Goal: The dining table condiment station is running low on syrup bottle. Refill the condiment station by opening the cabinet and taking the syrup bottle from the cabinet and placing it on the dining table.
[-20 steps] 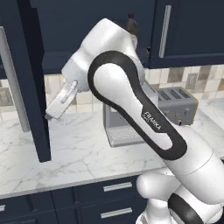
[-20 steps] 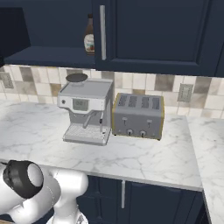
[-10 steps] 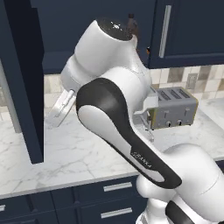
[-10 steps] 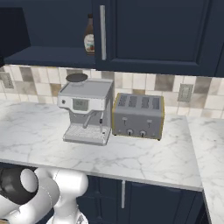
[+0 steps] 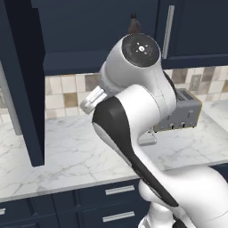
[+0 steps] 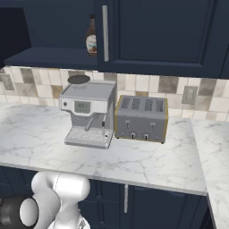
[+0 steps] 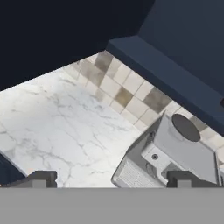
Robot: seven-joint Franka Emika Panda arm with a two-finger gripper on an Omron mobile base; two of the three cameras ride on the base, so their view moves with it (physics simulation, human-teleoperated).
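The cabinet door stands swung open at the left, edge-on to me. Inside, the syrup bottle stands upright on the shelf, just left of the neighbouring closed door's silver handle. In the left base view only the bottle's cap and neck peek over my arm's upper joint. My gripper is open, its tips wide apart with nothing between them. It looks down at the marble counter, below the shelf and apart from the bottle. My white hand hangs right of the open door. The dining table is out of view.
A silver coffee machine and a four-slot toaster stand on the counter under the cabinets, against the tiled backsplash. Navy drawers run below the counter edge. The open door juts out over the counter's left part.
My hand has pulled away from the open door's edge and moved right, and the arm's elbow has swung across the left base view. The bottle and appliances have not moved.
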